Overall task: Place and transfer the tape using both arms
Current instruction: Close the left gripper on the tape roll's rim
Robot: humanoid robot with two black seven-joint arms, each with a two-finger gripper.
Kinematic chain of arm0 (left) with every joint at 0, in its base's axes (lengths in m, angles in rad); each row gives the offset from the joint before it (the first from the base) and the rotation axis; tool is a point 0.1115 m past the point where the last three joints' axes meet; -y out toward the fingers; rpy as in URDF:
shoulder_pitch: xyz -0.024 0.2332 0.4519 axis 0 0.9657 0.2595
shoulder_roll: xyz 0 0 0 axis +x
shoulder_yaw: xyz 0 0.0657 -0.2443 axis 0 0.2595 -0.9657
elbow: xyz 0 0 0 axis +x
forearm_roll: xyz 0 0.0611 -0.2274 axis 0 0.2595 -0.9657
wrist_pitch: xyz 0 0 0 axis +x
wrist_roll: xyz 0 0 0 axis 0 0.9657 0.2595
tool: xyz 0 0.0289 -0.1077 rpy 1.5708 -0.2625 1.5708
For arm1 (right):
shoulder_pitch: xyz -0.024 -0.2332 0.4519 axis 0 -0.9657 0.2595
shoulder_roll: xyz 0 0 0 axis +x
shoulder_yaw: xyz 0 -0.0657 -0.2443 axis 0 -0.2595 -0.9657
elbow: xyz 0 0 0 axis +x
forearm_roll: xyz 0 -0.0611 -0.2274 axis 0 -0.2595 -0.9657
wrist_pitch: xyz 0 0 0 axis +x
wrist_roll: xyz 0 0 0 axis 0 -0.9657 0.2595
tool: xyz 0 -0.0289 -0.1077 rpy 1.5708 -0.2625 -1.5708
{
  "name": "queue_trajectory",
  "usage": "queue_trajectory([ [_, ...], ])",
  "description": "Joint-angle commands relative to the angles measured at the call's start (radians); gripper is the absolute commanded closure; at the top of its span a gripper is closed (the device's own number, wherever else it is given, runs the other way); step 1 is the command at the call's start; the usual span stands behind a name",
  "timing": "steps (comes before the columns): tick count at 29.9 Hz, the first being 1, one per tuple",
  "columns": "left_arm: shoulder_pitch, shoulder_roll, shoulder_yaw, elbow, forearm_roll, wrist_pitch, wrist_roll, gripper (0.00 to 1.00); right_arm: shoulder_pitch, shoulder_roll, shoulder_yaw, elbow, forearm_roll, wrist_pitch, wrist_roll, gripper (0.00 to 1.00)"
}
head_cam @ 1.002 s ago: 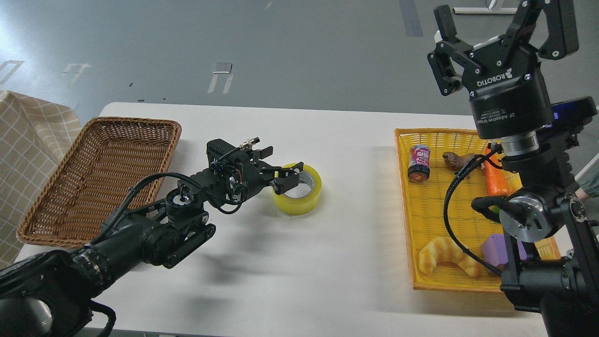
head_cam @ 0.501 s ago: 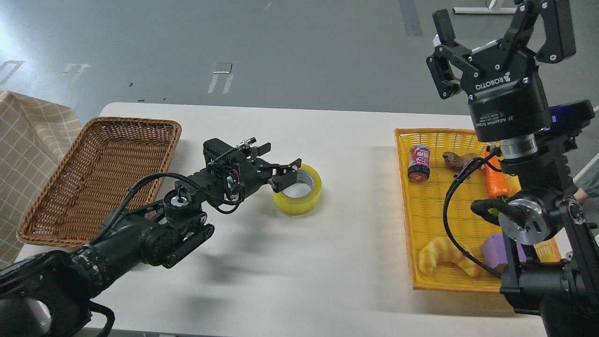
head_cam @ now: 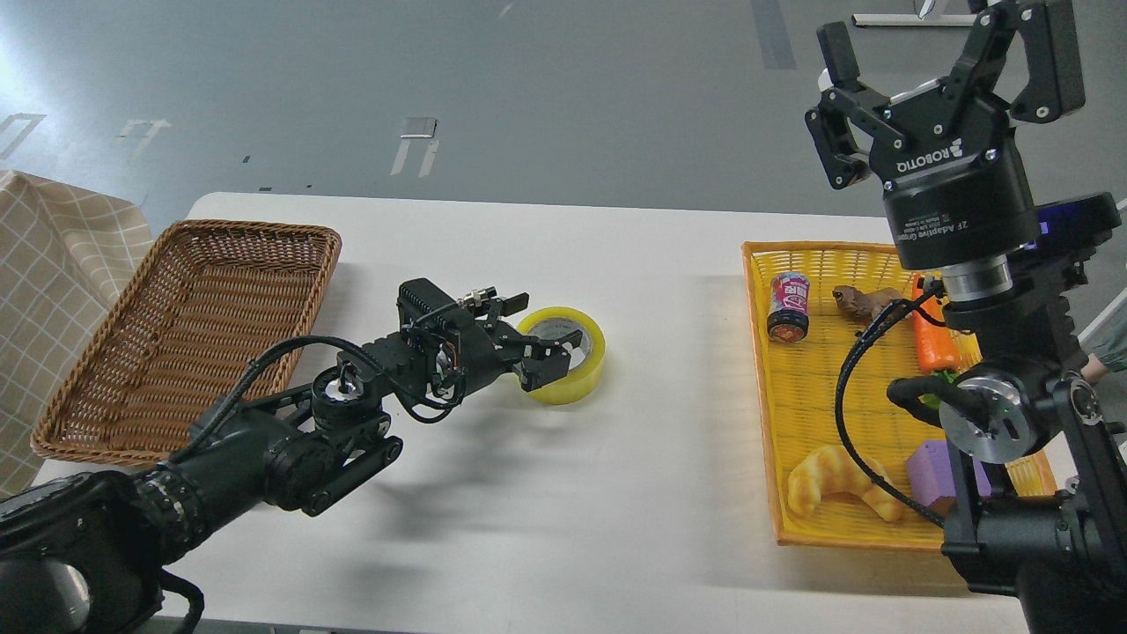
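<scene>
Wicker basket point(head_cam: 189, 335) at 9 o'clock. Left gripper point(head_cam: 537, 345) spread, now dropped astride near wall of tape point(head_cam: 577, 361) at table point(head_cam: 563, 493) centre; bare tabletop 3 o'clock of it. Yellow basket point(head_cam: 806, 414) rightward. Right gripper point(head_cam: 933, 62) raised, spread, unchanged.

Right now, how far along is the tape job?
Not done yet: the tape lies on the table between the baskets, out of the yellow basket. In hand: the left gripper is at the roll, one finger over its hole; a closed grip isn't visible. The right gripper is raised, open and empty. Left: lifting the roll into the empty wicker basket, probably.
</scene>
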Motion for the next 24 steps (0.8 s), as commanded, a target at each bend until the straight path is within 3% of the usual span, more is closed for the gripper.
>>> queue_trajectory([
  [1, 0.004, -0.006, 0.004, 0.024, -0.01, 0.001, 0.0, 0.02, -0.002, 0.0, 0.005, 0.004, 0.0, 0.0, 0.0, 0.04],
  [24, -0.003, -0.023, 0.01, 0.116, -0.012, 0.038, -0.01, 0.04, -0.019, 0.0, 0.011, -0.002, 0.0, 0.001, 0.0, 0.04],
])
